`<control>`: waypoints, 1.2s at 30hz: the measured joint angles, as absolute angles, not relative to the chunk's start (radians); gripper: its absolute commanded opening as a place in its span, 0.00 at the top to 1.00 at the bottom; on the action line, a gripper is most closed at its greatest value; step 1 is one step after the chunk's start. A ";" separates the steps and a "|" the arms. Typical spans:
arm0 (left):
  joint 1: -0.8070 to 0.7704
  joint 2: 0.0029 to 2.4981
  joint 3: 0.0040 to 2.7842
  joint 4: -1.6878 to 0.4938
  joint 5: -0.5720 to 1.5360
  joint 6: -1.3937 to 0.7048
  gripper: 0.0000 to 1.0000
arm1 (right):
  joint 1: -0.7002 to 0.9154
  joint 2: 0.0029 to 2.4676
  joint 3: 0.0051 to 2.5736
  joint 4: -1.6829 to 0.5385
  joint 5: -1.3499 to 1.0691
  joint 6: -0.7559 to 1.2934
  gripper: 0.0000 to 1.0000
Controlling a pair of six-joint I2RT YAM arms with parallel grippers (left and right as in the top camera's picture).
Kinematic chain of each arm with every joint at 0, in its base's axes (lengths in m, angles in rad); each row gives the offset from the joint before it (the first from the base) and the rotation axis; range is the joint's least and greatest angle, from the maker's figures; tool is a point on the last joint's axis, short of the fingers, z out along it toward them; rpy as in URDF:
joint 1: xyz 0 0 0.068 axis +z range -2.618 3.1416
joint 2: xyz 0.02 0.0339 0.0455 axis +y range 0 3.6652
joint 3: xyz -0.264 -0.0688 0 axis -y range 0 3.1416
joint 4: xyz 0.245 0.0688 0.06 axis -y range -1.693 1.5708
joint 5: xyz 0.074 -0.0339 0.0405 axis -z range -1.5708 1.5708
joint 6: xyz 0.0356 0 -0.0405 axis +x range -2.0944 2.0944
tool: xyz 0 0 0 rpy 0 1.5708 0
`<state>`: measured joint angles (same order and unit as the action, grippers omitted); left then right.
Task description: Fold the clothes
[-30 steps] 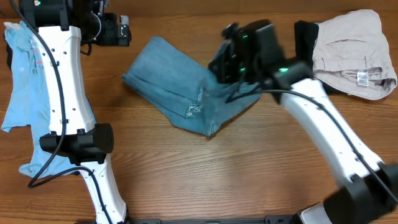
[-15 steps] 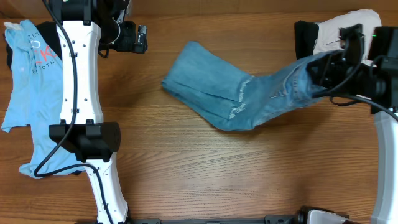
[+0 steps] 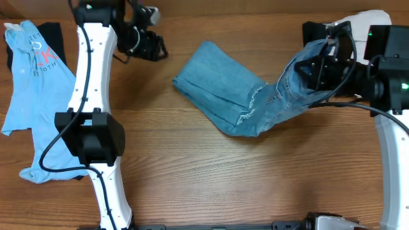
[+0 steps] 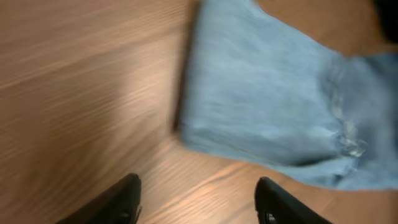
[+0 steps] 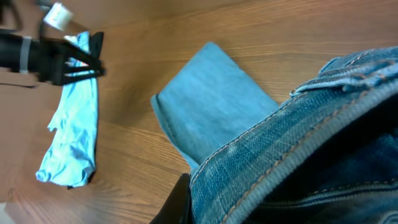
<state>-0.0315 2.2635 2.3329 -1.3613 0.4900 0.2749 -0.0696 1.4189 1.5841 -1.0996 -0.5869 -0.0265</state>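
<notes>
Light-blue denim jeans (image 3: pixel 220 92) lie folded across the middle of the wooden table, frayed hem near the centre. My right gripper (image 3: pixel 313 69) is shut on the waistband end of the jeans (image 5: pixel 298 155) and holds it lifted at the right. My left gripper (image 3: pixel 153 48) is open and empty, over bare table just left of the jeans' folded end (image 4: pixel 261 93). A pale-blue printed T-shirt (image 3: pixel 32 83) lies at the far left over a black garment (image 3: pixel 48 29). Beige trousers (image 3: pixel 354 22) lie at the back right, partly hidden by my right arm.
A black garment (image 3: pixel 310 30) lies under the beige trousers at the back right. The left arm (image 3: pixel 89 96) stretches from the front edge up along the left side, beside the T-shirt. The T-shirt also shows in the right wrist view (image 5: pixel 71 134).
My right gripper carried the jeans' waistband from the table's middle to the right and lifted it, dragging the jeans rightward. My left gripper moved right, toward the jeans' folded end.
</notes>
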 measured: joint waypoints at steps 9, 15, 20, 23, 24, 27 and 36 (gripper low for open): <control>-0.106 2.278 1.865 -0.902 0.703 0.422 0.96 | -0.023 1.437 1.584 -1.076 -0.587 -0.027 0.96; -0.149 2.278 1.727 -0.725 0.635 0.290 0.96 | 0.147 1.446 1.585 -0.913 -0.579 -0.026 0.96; -0.158 2.267 1.599 -0.631 0.622 0.200 0.96 | 0.361 1.631 1.590 -0.588 -0.558 -0.025 0.96; -0.157 2.262 1.587 -0.627 0.625 0.184 0.96 | 0.440 1.776 1.592 -0.364 -0.520 0.001 0.96; -0.158 2.260 1.586 -0.626 0.624 0.181 0.96 | 0.458 1.822 1.592 -0.293 -0.502 0.018 0.96; -0.157 2.259 1.583 -0.628 0.624 0.174 0.96 | 0.473 1.935 1.592 -0.116 -0.449 0.091 0.96; -0.094 2.252 1.659 -0.941 0.604 0.152 0.36 | 0.464 1.993 1.595 -0.017 -0.416 0.183 0.00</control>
<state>-0.0944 2.2520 1.6588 -0.9409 0.6037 0.1520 0.4641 1.9926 1.5951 -0.0170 -0.4164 0.1829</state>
